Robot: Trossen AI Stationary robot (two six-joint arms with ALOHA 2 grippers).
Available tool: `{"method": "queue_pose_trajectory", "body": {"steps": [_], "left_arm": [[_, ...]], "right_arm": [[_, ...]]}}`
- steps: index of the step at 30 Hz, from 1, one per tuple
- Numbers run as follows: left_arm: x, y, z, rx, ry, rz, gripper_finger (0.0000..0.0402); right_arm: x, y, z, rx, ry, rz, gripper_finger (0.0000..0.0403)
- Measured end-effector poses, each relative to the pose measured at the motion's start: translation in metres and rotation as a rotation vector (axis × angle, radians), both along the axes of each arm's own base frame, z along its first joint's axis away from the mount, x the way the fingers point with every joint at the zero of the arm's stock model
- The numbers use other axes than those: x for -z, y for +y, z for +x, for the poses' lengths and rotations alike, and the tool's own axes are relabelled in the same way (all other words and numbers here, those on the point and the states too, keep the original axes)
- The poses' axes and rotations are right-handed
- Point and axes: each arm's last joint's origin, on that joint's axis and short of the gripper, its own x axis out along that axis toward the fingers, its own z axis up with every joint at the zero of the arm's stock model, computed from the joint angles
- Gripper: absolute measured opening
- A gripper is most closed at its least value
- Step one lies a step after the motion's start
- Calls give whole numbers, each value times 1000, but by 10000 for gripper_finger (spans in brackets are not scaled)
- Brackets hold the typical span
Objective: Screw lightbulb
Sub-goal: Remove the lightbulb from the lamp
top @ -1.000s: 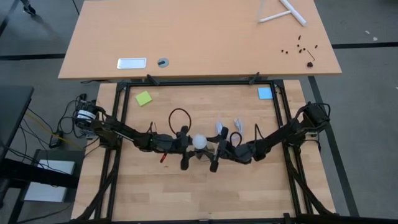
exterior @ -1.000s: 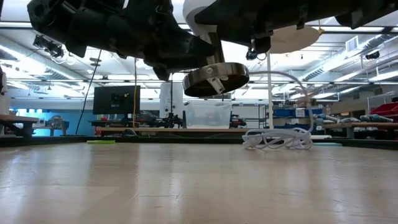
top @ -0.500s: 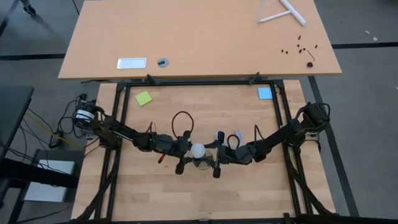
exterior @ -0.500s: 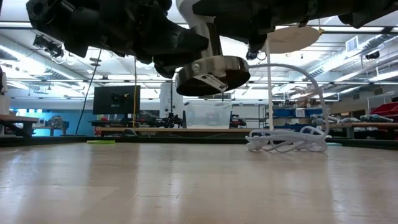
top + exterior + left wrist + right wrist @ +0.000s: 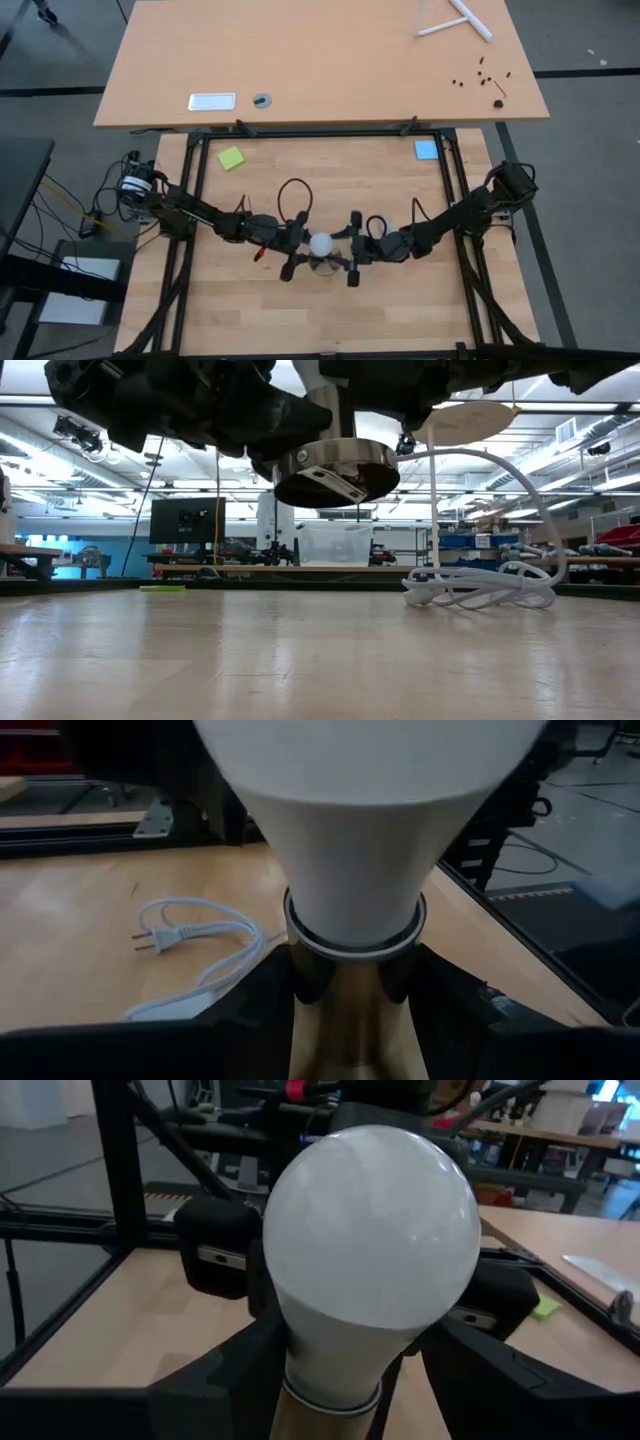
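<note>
Cord [image 5: 480, 588] shifted, lightbulb [image 5: 320, 244] between both claws

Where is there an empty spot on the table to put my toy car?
The wooden table is bare along its near edge, and between the green note and blue note. The middle is crowded: both arms hold the lightbulb there.

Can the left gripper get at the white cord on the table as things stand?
Probably not: the left gripper meets the right gripper at the lightbulb, both held above the table, while the white cord lies aside on the wood.
</note>
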Motion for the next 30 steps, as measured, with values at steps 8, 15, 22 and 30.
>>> {"method": "queue_pose_trajectory", "body": {"steps": [8,15,22,30], "left_arm": [[4,5,0,-36,40,17,150],[17,8,-4,-93,156,76,150],[22,11,-3,-166,243,123,150],[16,13,3,-251,314,218,150]], "right_arm": [[-12,-4,-9,38,15,119,260],[-29,-11,-19,77,4,238,301],[-76,-31,-14,129,333,316,330],[-112,-30,29,77,705,180,343]]}}
